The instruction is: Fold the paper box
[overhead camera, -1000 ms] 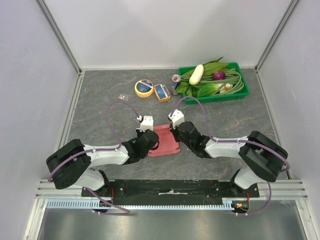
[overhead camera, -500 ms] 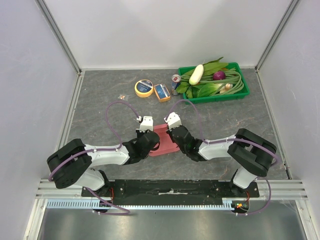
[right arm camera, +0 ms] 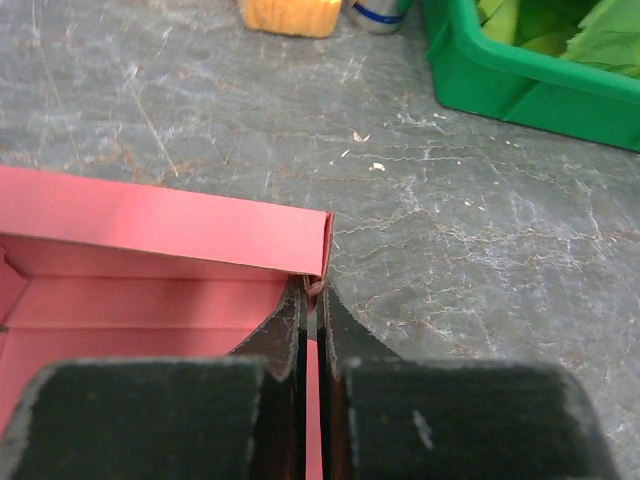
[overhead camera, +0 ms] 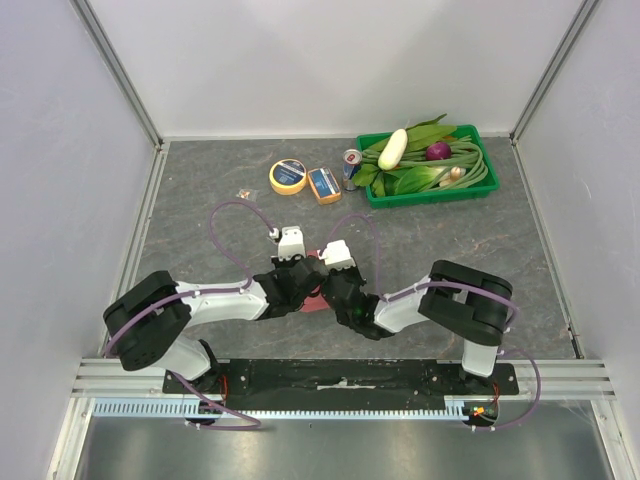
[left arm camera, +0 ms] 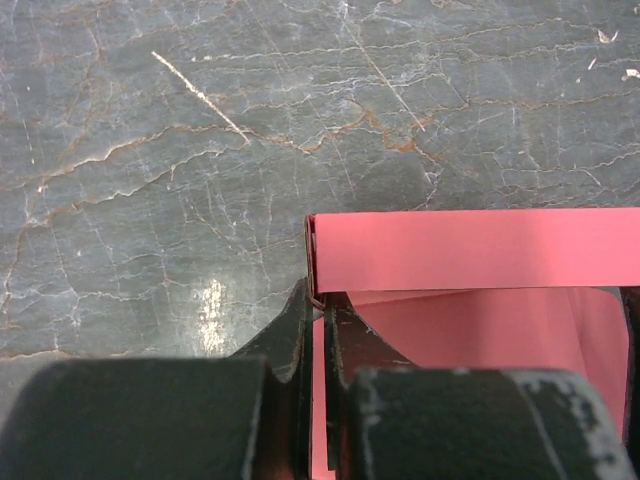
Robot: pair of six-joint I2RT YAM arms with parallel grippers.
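Observation:
The pink-red paper box (overhead camera: 314, 296) lies low on the table between the two arms, mostly hidden under them in the top view. In the left wrist view the paper box (left arm camera: 470, 250) shows a folded-over far wall, and my left gripper (left arm camera: 322, 305) is shut on its left side wall. From the right wrist view the paper box (right arm camera: 160, 225) has the same far wall, with my right gripper (right arm camera: 314, 292) shut on the right side wall at the corner. Both grippers (overhead camera: 300, 272) (overhead camera: 332, 278) sit close together over the box.
A green tray (overhead camera: 432, 192) of vegetables stands at the back right. A can (overhead camera: 351, 160), a small blue-and-orange box (overhead camera: 324, 185) and a yellow tape roll (overhead camera: 288, 176) lie behind the arms. Grey walls close in both sides.
My right gripper has slid left toward the left gripper and shut on the box's right wall. The box is now largely covered by the arms.

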